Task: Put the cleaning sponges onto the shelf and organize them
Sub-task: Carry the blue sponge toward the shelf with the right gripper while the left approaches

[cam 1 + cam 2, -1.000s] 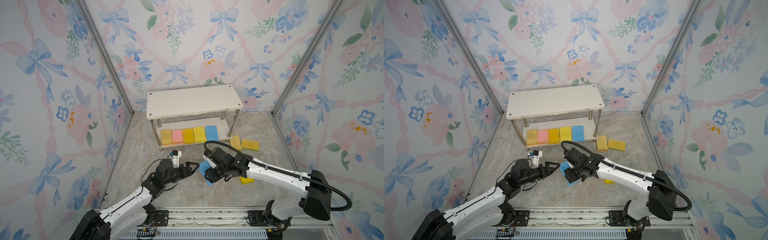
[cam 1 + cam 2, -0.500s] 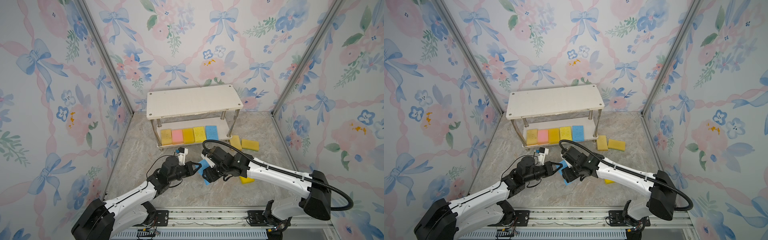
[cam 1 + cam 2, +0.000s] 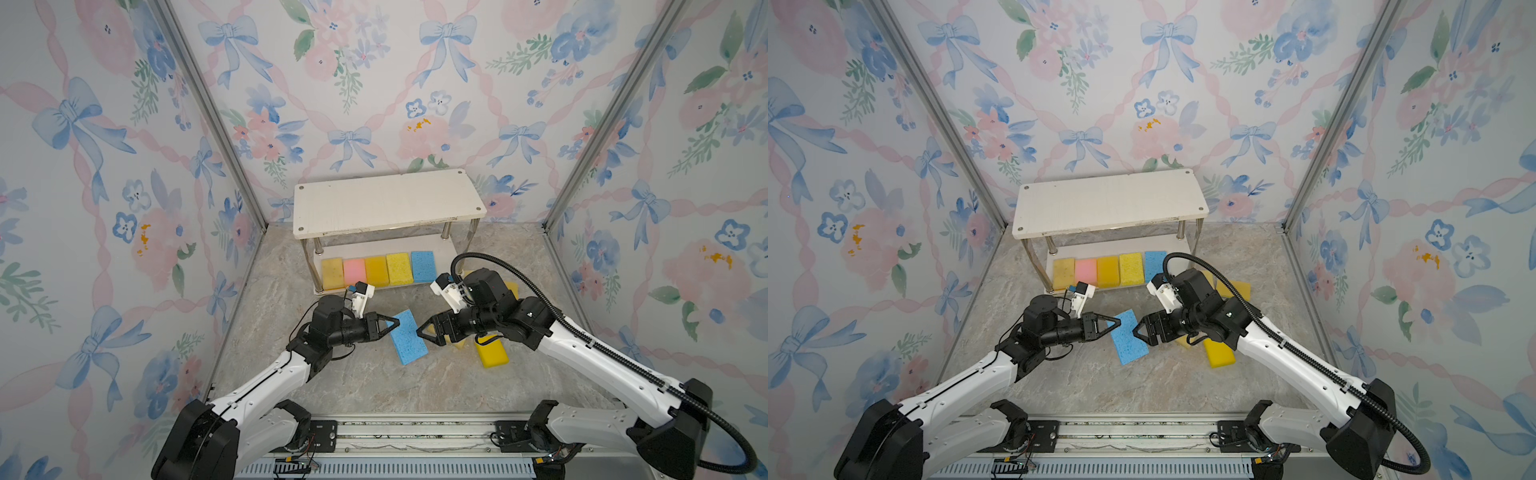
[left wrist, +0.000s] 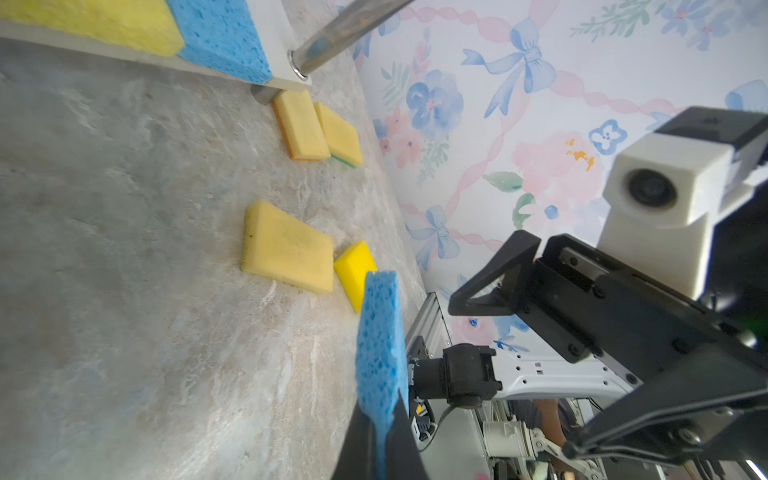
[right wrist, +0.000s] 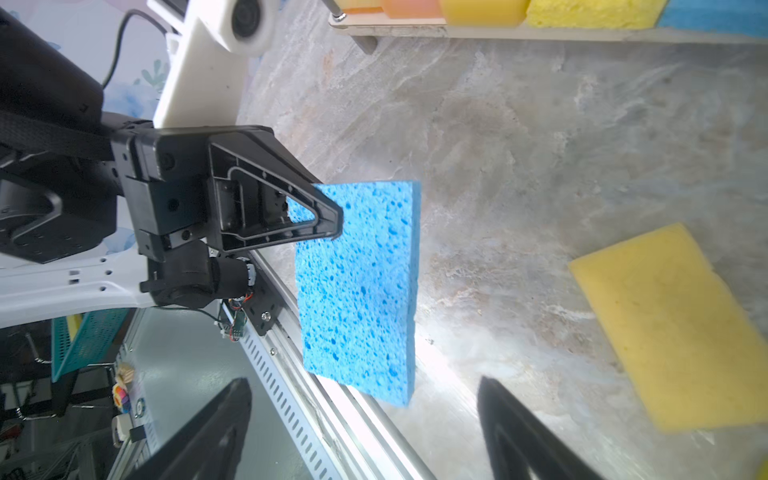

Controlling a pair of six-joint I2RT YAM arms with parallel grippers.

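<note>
both top views look down from the front; both wrist views, close in, share the blue sponge (image 4: pixel 380 332).

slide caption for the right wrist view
Left gripper holds the blue sponge by one edge, right gripper open before it, yellow sponge lying nearby.

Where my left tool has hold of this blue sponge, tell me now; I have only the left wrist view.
Observer: The left tool pinches the blue sponge near one corner, and its broad face hangs free.
Operator: Count the sponges on the shelf's lower board.
Observer: Five sponges lie in one row on the lower board of the shelf.
Operator: Check the top board.
Observer: The top board holds no sponge.
</note>
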